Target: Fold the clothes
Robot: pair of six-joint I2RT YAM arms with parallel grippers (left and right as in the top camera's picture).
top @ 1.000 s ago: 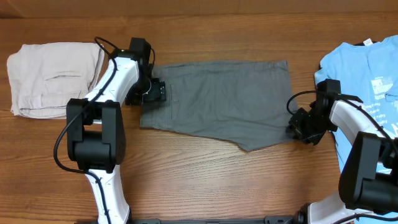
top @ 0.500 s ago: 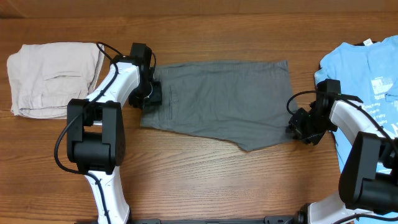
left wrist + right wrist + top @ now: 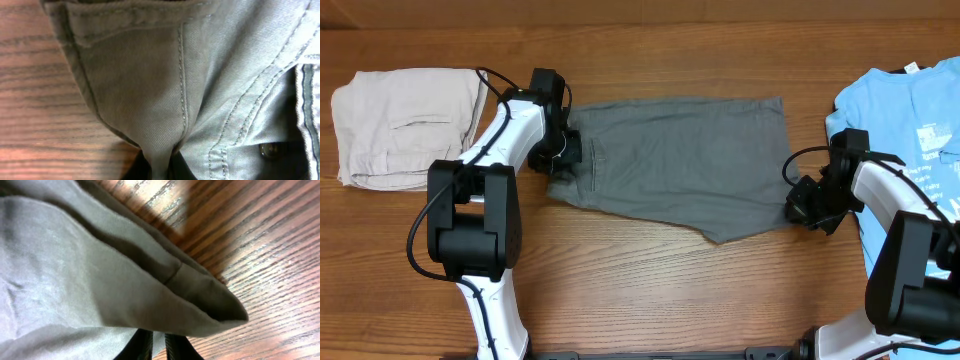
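**Wooden desk (image 3: 650, 290): shorts held at one end**

Grey shorts (image 3: 680, 160) lie flat at frame centre, between a beige garment (image 3: 405, 125) upper left and a blue T-shirt (image 3: 910, 130) at right. The left fingers (image 3: 563, 150) are clamped on the waistband end; the right fingers (image 3: 805, 210) are closing on the lower-right hem.

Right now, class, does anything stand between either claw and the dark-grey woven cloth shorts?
Nothing visible does. The left claw is closed on the waistband end of the dark-grey woven cloth shorts, and the right claw is closing on a folded hem corner at the opposite end.
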